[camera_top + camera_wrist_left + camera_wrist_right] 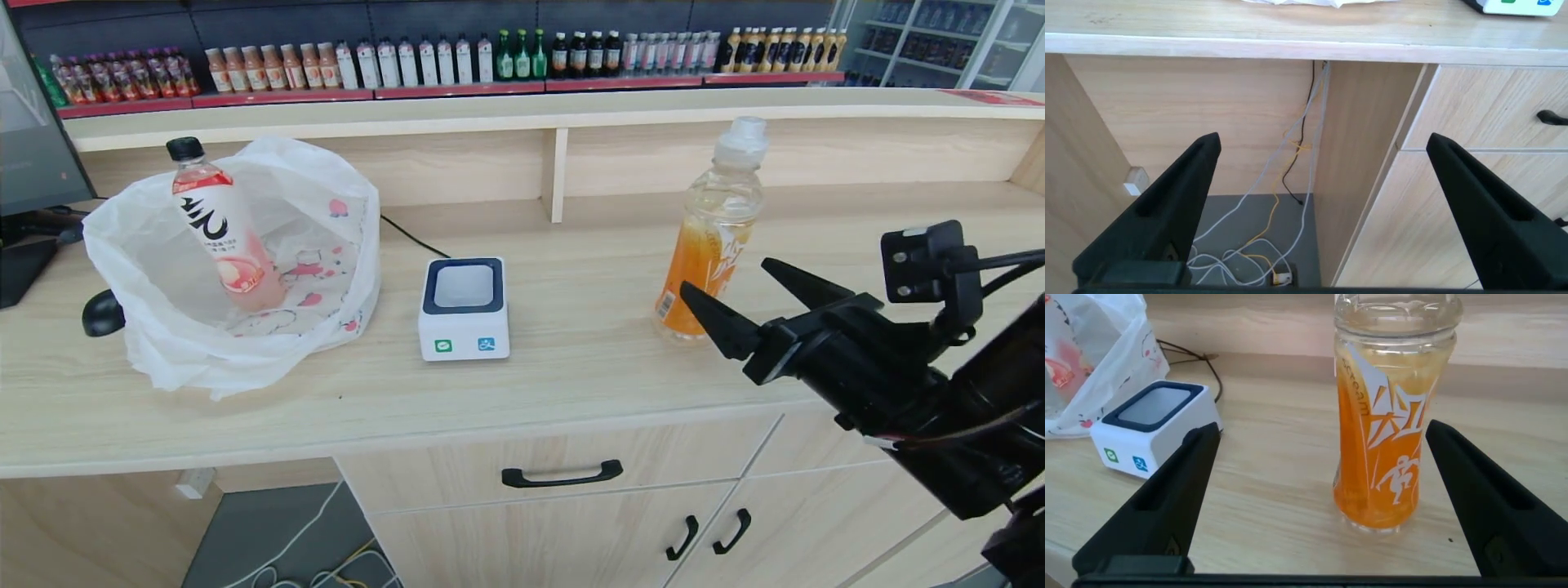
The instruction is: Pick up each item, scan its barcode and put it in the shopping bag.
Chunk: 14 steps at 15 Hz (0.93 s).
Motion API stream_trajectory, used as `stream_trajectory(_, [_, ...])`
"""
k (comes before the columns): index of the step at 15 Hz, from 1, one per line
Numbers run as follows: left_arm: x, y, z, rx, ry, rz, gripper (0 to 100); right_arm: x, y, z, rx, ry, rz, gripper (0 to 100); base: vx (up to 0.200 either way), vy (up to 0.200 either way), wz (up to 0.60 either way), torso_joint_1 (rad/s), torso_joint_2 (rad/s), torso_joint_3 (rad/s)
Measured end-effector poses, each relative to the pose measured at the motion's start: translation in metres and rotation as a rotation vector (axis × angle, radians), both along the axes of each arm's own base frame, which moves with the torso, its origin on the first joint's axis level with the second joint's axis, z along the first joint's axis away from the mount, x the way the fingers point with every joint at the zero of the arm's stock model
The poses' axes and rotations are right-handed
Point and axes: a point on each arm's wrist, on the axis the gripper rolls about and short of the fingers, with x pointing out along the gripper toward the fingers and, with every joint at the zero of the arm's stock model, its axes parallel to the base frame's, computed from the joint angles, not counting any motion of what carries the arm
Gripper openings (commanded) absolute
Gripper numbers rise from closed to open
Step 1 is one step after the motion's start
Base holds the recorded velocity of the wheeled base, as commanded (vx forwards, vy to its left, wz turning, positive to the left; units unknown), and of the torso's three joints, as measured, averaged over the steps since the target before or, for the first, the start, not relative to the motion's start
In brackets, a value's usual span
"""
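Right claw (1323,427) spread wide, orange drink bottle (1392,457) upright just ahead of it. Left claw (1324,137) wide too, table (1208,42) edge above it.

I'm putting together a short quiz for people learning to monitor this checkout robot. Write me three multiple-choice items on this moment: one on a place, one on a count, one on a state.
1. Where is the pink bottle?
A. in the shopping bag
B. on the floor
C. in an open drawer

2. How many bottles stand on the counter outside the bag?
A. none
B. one
C. three

3. What state is the right gripper in?
A. shut on a bottle
B. shut and empty
C. open and empty

Answers:
1 A, the bag's walls surround the bottle.
2 B, only the orange bottle stands on the bare wood.
3 C, its fingers stand apart on either side of the orange bottle without touching it.
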Motion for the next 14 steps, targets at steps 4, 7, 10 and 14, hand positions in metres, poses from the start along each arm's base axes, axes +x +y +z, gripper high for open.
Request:
stream_trajectory(4, [0.000,0.000,0.000,0.000,0.000,0.000,100,0.020,0.002,0.015,-0.020,0.039,-0.029,100,0.000,0.000,0.00,0.000,0.00,0.000])
stream_trajectory(7, [0.000,0.000,0.000,0.000,0.000,0.000,100,0.028,-0.003,0.019,-0.018,0.046,-0.072,100,0.000,0.000,0.00,0.000,0.00,0.000])
stream_trajectory(10, [0.000,0.000,0.000,0.000,0.000,0.000,100,0.034,-0.003,0.014,-0.023,0.060,-0.086,100,0.000,0.000,0.00,0.000,0.00,0.000])
stream_trajectory(14, [0.000,0.000,0.000,0.000,0.000,0.000,100,0.044,0.002,0.007,-0.034,0.078,-0.087,100,0.000,0.000,0.00,0.000,0.00,0.000])
